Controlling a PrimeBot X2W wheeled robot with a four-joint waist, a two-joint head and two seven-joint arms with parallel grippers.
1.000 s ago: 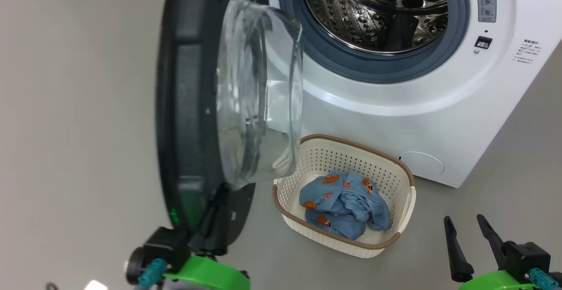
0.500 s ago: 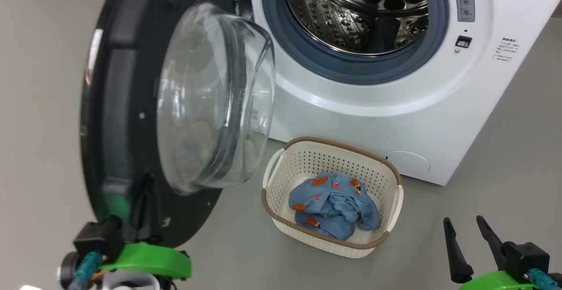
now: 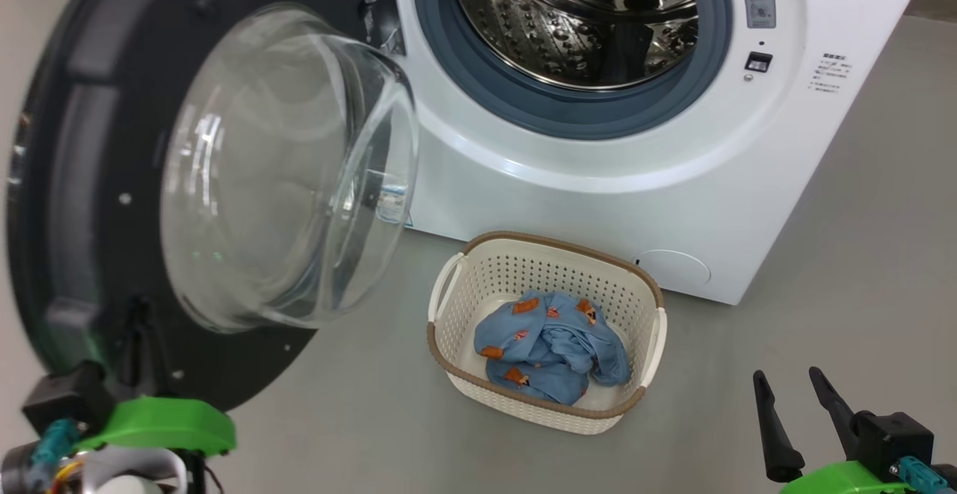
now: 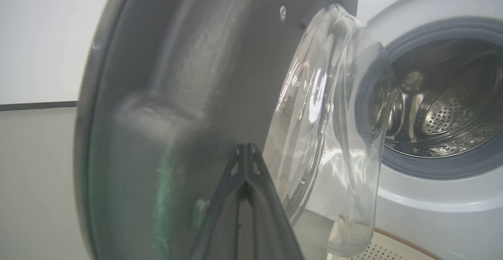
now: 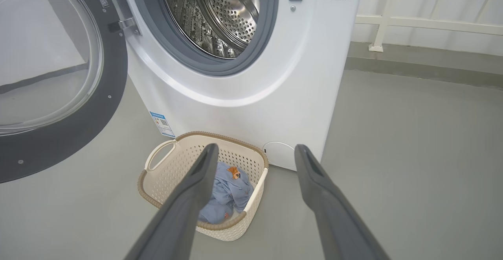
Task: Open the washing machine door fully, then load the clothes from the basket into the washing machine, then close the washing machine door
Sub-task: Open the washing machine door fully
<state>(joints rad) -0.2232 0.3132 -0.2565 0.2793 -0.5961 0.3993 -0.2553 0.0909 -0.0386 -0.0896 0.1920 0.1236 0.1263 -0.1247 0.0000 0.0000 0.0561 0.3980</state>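
Note:
The washing machine stands ahead with its steel drum exposed. Its door hangs open to the left, its glass bowl bulging toward me. My left gripper is shut, and its fingertips press against the door's dark inner face near the lower edge. On the floor before the machine sits the basket, holding the light blue clothes. My right gripper hangs open at the lower right, apart from the basket. In the right wrist view, the right gripper frames the basket and the clothes.
A round white flap sits low on the machine's front, and a blue label sticker is at its lower left. A white railing and a raised step run behind on the right. Open grey floor lies right of the basket.
The door has swung wider open to the left, with my shut left gripper moving left along with it. The head camera has shifted too. The right gripper has moved a little to the right.

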